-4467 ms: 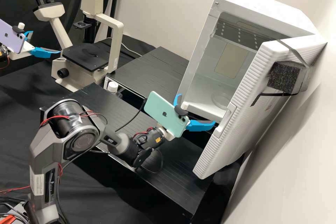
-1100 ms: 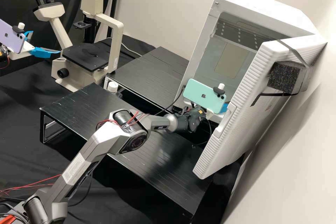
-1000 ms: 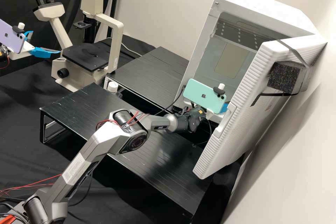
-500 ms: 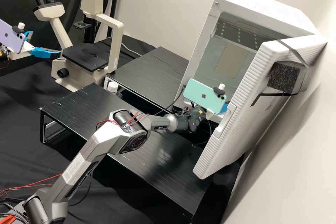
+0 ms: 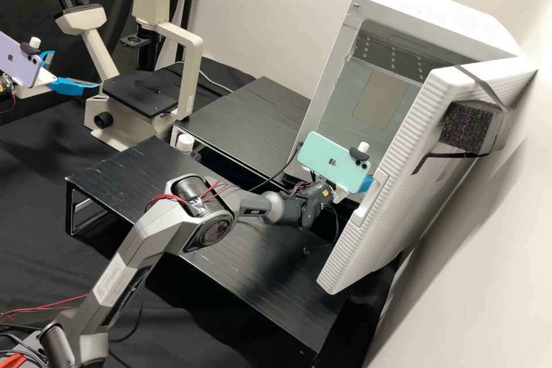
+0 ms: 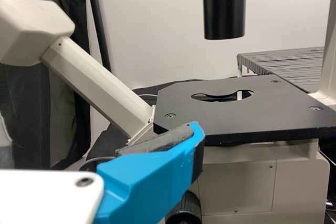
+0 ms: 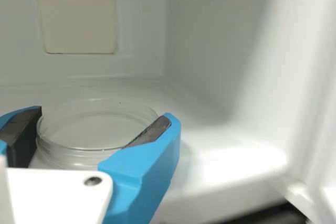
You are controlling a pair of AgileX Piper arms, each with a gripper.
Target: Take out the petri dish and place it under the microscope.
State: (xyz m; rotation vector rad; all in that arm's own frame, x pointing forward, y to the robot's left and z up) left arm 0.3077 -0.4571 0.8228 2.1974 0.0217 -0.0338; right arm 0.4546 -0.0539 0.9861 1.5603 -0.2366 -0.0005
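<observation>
Right wrist view: right gripper [image 7: 104, 113], parted dish-wide, clasps the petri dish [image 7: 86, 153]; a low exit could knock it on the near chamber lip [image 7: 226, 198]. Left gripper [image 5: 75, 69] gapes empty.

I'm losing part of right end effector [image 5: 365, 184] behind phone [image 5: 326, 162]; fingers [image 7: 147, 166] are covering part of petri dish [image 7: 89, 124]; high view's edge is cropping left arm [image 5: 6, 91].

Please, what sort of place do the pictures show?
It looks like a laboratory bench, perhaps for biology: there is a microscope with a flat black stage, an open white chamber, and a clear petri dish at the right hand.
</observation>
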